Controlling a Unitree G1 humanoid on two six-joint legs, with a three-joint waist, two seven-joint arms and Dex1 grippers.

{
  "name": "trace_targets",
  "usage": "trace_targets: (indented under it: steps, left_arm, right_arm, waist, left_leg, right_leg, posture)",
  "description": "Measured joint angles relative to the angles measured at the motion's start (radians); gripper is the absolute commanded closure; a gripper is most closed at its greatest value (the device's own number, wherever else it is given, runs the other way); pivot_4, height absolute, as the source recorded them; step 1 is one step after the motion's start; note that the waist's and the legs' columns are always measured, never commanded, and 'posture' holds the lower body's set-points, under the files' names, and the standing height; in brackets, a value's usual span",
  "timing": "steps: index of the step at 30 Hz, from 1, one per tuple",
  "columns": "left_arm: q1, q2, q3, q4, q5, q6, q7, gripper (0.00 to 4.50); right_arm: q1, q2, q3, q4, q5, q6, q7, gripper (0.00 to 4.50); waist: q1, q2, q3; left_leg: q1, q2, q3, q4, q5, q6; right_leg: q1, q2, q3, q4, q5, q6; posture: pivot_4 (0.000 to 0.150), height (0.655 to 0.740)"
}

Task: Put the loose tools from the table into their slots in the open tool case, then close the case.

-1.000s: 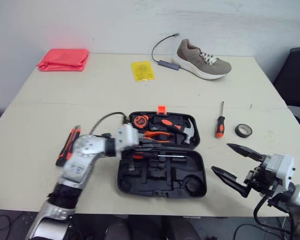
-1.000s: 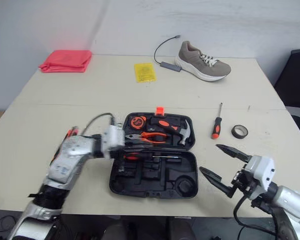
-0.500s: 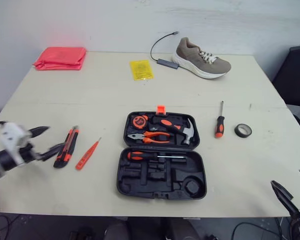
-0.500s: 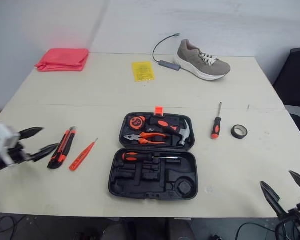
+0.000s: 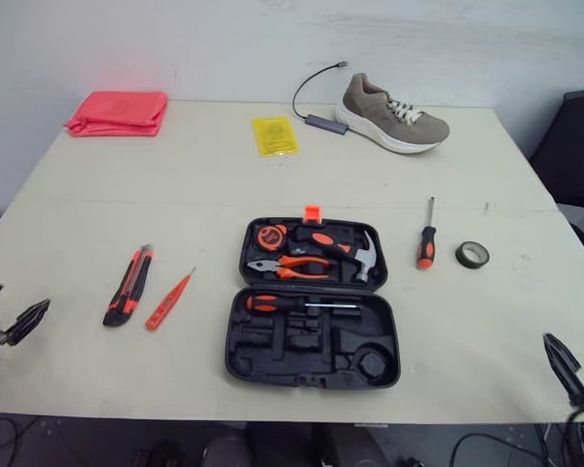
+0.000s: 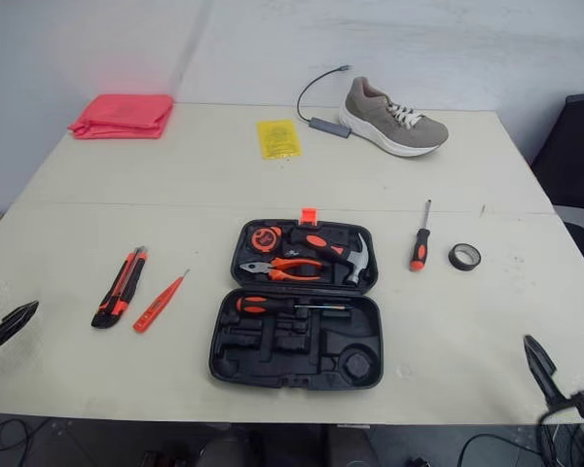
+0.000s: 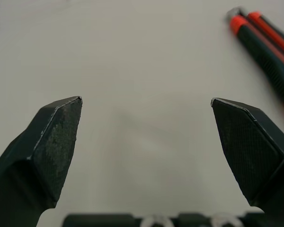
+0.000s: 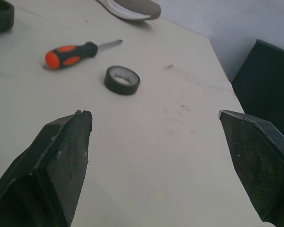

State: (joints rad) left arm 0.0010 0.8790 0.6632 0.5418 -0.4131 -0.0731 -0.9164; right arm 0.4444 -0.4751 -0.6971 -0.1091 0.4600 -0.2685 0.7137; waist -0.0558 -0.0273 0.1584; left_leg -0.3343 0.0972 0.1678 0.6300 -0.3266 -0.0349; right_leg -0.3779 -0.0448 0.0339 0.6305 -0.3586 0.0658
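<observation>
We see the open tool case [image 5: 273, 368] in the middle of the tabletop [image 5: 175, 185]; our left end effector [image 7: 146, 101] is spread wide and empty, near the orange knife [image 5: 128, 285] and the thin red screwdriver [image 5: 169, 300]; our right end effector [image 8: 154, 113] is wide and empty too; the bigger screwdriver [image 5: 427, 238] and black tape roll [image 5: 473, 255] lie right of the case.
</observation>
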Motion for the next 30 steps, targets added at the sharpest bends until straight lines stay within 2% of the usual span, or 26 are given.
trace_targets:
  steps: [6, 12, 16, 19, 22, 30]
  left_arm:
    - [-0.079, -0.042, -0.107, -0.262, -0.059, 0.109, -0.017, 0.06]
    - [-0.161, -0.082, -0.288, -0.584, -0.135, 0.265, -0.046, 0.06]
    - [-0.188, -0.093, -0.401, -0.714, -0.147, 0.333, -0.077, 0.06]
    - [-0.199, -0.093, -0.458, -0.784, -0.179, 0.382, -0.110, 0.06]
    - [-0.222, -0.091, -0.485, -0.837, -0.218, 0.436, -0.132, 0.06]
    - [-0.238, -0.106, -0.531, -0.893, -0.238, 0.490, -0.146, 0.06]
  right_arm:
    - [-0.054, -0.065, 0.075, -0.261, 0.040, 0.388, -0.221, 0.00]
    - [-0.228, -0.117, 0.180, -0.509, 0.268, 0.861, -0.476, 0.00]
    - [-0.380, -0.125, 0.241, -0.494, 0.333, 1.120, -0.645, 0.00]
    - [-0.478, -0.095, 0.275, -0.470, 0.343, 1.226, -0.738, 0.00]
    - [-0.542, -0.085, 0.317, -0.425, 0.325, 1.291, -0.781, 0.00]
    - [-0.699, -0.050, 0.388, -0.265, 0.244, 1.373, -0.802, 0.00]
  waist:
    - [0.000, 0.000, 0.000]
    - [-0.003, 0.000, 0.000]
    - [-0.001, 0.000, 0.000]
    - [-0.001, 0.000, 0.000]
    - [-0.001, 0.001, 0.001]
    - [-0.006, 0.002, 0.001]
  left_leg:
    - [-0.001, 0.000, 0.000, 0.000, 0.005, 0.000]
    - [-0.002, 0.001, 0.003, 0.001, 0.005, 0.000]
    - [-0.006, 0.001, 0.005, 0.002, 0.006, 0.000]
    - [-0.014, 0.000, 0.007, 0.004, 0.009, 0.000]
    - [-0.020, 0.000, 0.007, 0.011, 0.010, 0.000]
    - [-0.020, 0.002, 0.008, 0.016, 0.009, -0.002]
  right_leg:
    - [0.000, 0.001, 0.000, 0.000, 0.002, 0.003]
    - [-0.001, 0.004, 0.004, -0.002, 0.004, 0.007]
    - [-0.006, 0.006, 0.006, -0.002, 0.004, 0.008]
    - [-0.015, 0.007, 0.009, 0.000, 0.006, 0.011]
    - [-0.020, 0.012, 0.011, 0.003, 0.006, 0.012]
    - [-0.020, 0.018, 0.015, 0.007, 0.006, 0.012]
  posture:
    - [0.150, 0.7400]
    - [0.150, 0.7400]
    - [0.150, 0.7400]
    - [0.150, 0.7400]
    - [0.150, 0.7400]
    - [0.150, 0.7400]
